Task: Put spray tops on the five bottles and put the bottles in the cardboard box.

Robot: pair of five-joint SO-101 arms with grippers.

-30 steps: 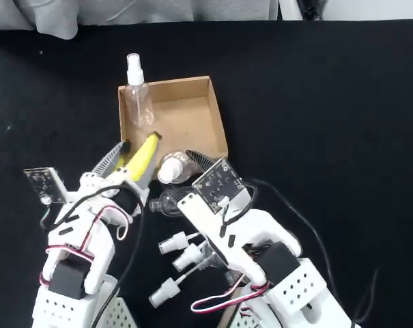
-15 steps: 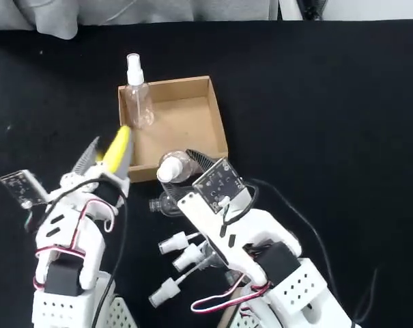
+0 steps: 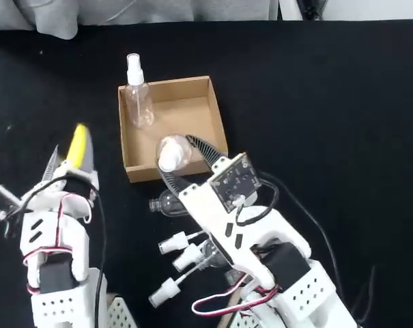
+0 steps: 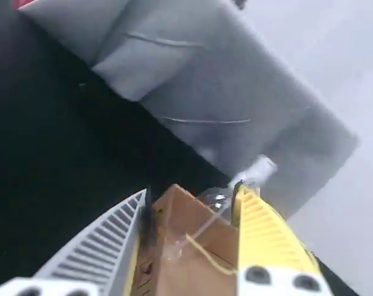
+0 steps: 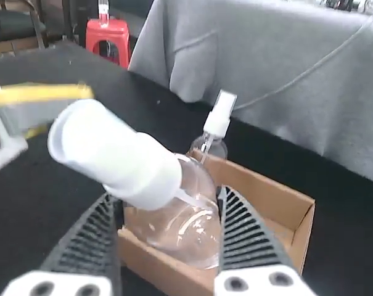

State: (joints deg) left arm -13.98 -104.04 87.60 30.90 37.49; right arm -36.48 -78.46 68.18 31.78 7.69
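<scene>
My right gripper [image 3: 176, 161] is shut on a clear bottle [image 5: 181, 217] with a white spray top [image 5: 110, 155], holding it tilted over the front wall of the cardboard box [image 3: 182, 119]. One capped bottle [image 3: 138, 98] stands in the box's far left corner, also seen as the standing bottle [image 5: 213, 137]. An uncapped bottle [image 3: 166, 203] lies on the table just in front of the box. Three loose spray tops [image 3: 176, 241] lie beside my right arm. My left gripper [image 3: 67, 147] is open and holds nothing, left of the box; its fingers frame the box [image 4: 186, 246].
Black cloth [image 3: 329, 123] covers the table, with free room to the right of the box and behind it. A grey draped cloth [image 3: 49, 14] hangs at the far edge. The left arm's yellow finger [image 5: 41, 94] shows beside the held bottle.
My left gripper has swung away to the left from beside the held bottle and the box front. My right gripper has carried the capped bottle slightly farther over the box's front wall.
</scene>
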